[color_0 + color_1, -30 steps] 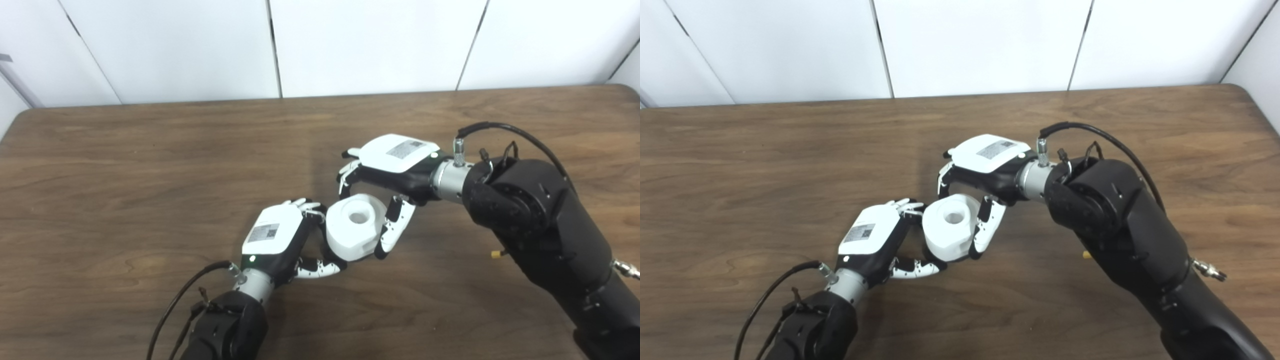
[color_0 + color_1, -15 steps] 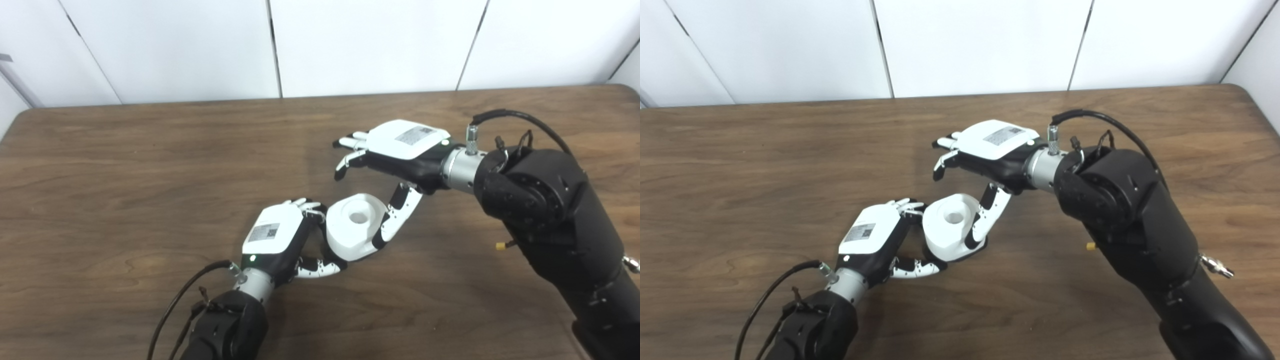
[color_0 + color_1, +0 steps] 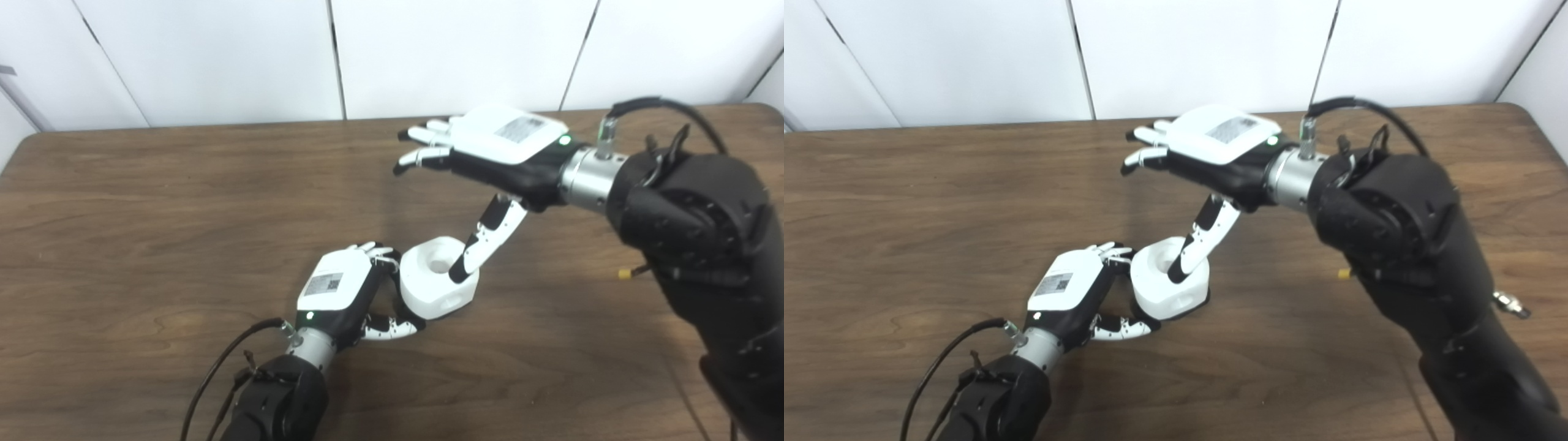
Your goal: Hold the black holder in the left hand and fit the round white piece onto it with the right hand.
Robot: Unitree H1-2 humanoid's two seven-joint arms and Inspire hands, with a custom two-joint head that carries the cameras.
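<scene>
Since a second ago the right hand (image 3: 490, 144) has let go of the white piece (image 3: 436, 279) and risen above it, toward the far edge of the bench (image 3: 153, 202); the piece has stayed put. From the left eye, that hand hangs open, holding nothing, fingers (image 3: 422, 136) spread and pointing left, its thumb (image 3: 487, 239) slanting down so that the dark tip shows in front of the piece's top; whether it touches cannot be told. The white piece sits on the black holder in the left hand, round on top with a hole, blocky at its base. The left hand (image 3: 343, 291) lies just left of the piece, closed on the holder at that side of it, fingertips at the upper rim and thumb (image 3: 392, 327) curled under the near-left edge. Little of the black holder can be made out under the piece. From the right eye, the same layout: the right hand (image 3: 1213, 144) open above and behind the white piece (image 3: 1167, 285), thumb (image 3: 1203, 236) reaching down over the hole. A thin dark edge of the holder shows under the piece's right side. The left hand (image 3: 1069, 288) grips the holder at the piece's left side, its arm coming up from the near-left.
</scene>
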